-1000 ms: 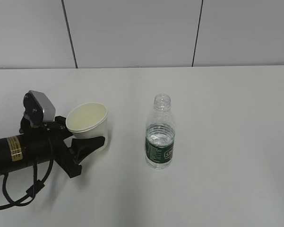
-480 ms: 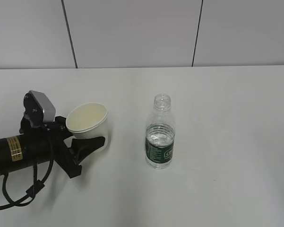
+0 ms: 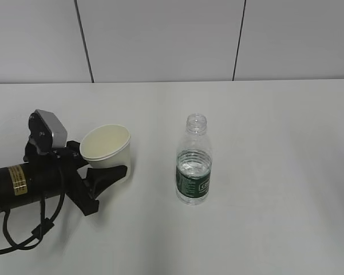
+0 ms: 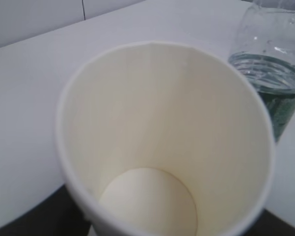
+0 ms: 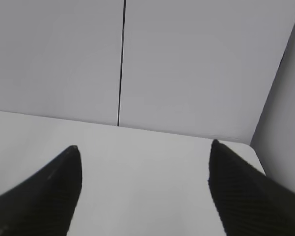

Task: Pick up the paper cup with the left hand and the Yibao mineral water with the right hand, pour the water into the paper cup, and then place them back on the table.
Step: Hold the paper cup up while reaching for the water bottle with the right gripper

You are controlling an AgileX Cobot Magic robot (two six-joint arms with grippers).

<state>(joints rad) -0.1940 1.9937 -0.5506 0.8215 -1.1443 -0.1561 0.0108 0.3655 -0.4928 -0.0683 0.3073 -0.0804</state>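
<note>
The bottle (image 3: 193, 166) stood upright on the white worktop (image 3: 275, 172), uncapped and roughly half full. Left of the bottle, well apart from it, the cup (image 3: 106, 150) sat tilted, mouth toward the camera, pinched between the fingers of the left tool (image 3: 100, 172). In the left wrist view the cup (image 4: 162, 147) was empty, the bottle (image 4: 272, 73) beyond its rim. The right tool (image 5: 145, 191) was spread wide, holding nothing, over bare worktop.
</note>
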